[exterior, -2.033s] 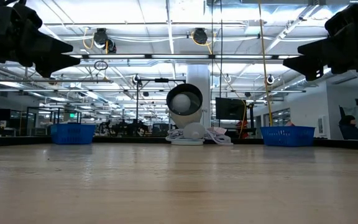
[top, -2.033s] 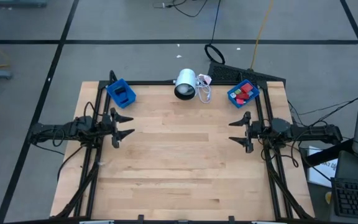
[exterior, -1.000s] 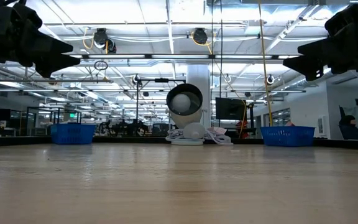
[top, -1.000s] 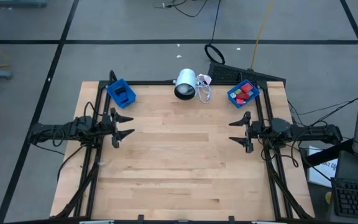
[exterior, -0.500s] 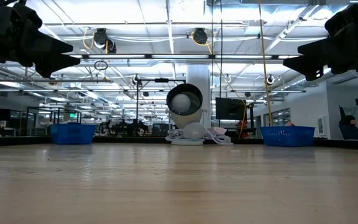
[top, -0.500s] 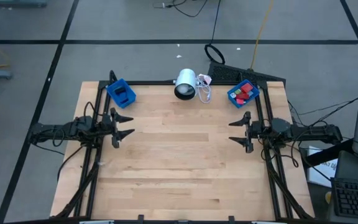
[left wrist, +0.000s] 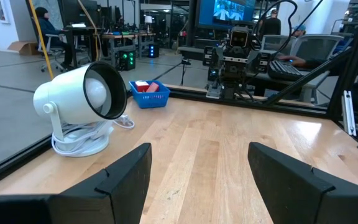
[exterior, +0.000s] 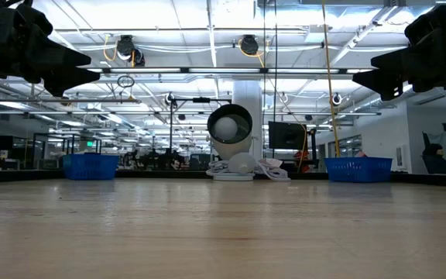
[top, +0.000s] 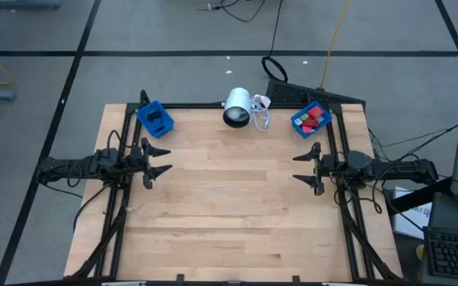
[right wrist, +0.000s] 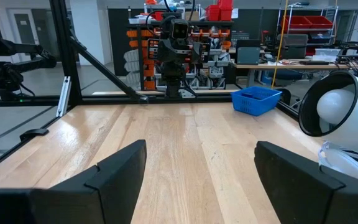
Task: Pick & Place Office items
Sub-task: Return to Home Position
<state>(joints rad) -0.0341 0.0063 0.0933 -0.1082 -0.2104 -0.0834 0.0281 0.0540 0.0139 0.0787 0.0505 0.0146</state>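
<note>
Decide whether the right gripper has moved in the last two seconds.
No. In the high view the right gripper keeps the same gap from the right blue bin, fingers open.

A pale wooden worktop (top: 229, 214) fills the middle of the frame. Along its upper edge stand a first blue bin (top: 143, 119) at upper left, a white lamp (top: 237, 108) with its coiled cable (top: 261, 118) at centre, and a second blue bin (top: 299, 121) at upper right.

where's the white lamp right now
In the high view the white lamp sits at the table's far edge, between the left blue bin and the right blue bin, its white cable bunched on the right-bin side.
</note>
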